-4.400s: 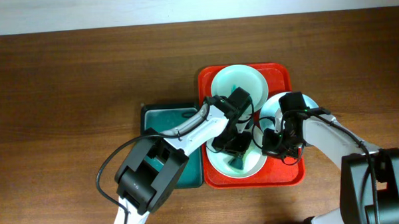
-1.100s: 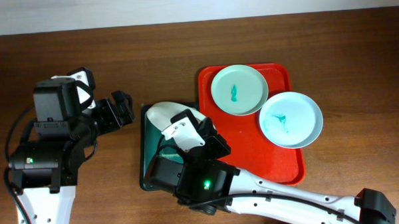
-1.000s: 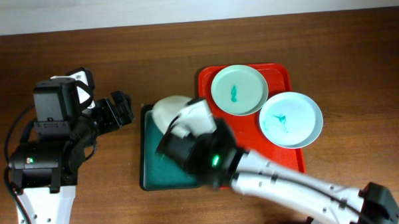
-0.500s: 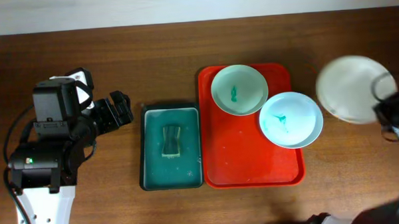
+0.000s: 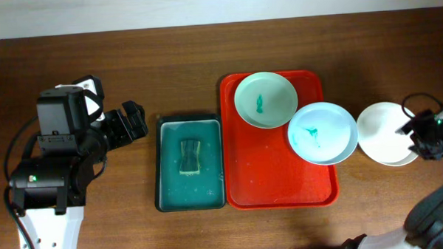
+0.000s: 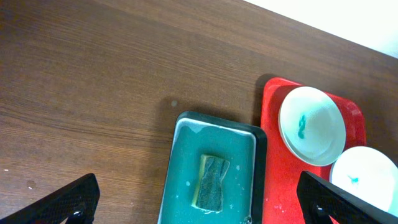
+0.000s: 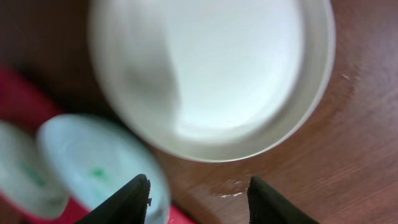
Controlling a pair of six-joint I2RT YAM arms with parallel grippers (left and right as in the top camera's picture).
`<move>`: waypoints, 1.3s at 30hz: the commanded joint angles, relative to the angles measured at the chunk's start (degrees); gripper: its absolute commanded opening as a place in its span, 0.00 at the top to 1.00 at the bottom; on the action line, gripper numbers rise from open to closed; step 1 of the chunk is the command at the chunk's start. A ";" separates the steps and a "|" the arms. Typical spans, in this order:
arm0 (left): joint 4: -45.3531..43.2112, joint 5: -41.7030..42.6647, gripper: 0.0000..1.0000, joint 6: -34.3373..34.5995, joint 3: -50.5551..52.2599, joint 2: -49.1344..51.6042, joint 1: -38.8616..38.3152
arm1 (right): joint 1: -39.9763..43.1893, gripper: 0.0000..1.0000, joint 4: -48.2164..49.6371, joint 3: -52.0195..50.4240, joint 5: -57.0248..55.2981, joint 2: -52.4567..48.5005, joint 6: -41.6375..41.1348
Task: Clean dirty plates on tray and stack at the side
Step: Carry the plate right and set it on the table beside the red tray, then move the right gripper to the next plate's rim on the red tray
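The clean white round plate (image 5: 383, 134) has come down onto the wooden table (image 5: 204, 44), just right of the bright red rectangular plastic tray (image 5: 271, 178), beside the right gripper (image 5: 427, 136). A teal-smeared pale plate (image 5: 265, 99) sits at the tray's back and a second smeared plate (image 5: 322, 132) overhangs its right rim.

In the left wrist view, the left gripper (image 6: 198, 186) is spread wide and empty above a dark green tray (image 6: 183, 162) with a sponge (image 6: 211, 183).

In the right wrist view, the fingers (image 7: 134, 199) are parted and the plate is released.

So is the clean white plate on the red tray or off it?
Off. The white plate lies on the table, right of the red tray, which holds the two smeared plates.
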State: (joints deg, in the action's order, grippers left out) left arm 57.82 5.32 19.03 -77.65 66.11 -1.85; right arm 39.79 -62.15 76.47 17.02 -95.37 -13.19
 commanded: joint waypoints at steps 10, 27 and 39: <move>1.90 -0.42 0.00 -0.48 -0.76 2.80 0.15 | -24.46 0.55 12.17 -5.81 -16.50 -6.14 6.78; 3.15 -0.44 0.00 -0.74 -0.76 4.50 0.15 | -24.39 0.27 13.77 -5.86 -13.18 -6.14 10.43; 3.78 -0.44 0.00 -0.74 -0.76 4.50 0.15 | -22.53 0.95 10.60 -6.75 -13.57 -8.85 8.28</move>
State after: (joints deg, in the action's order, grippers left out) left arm 61.52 5.32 19.00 -77.65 70.41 -1.85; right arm 17.15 -51.55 70.78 3.68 -104.44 -4.36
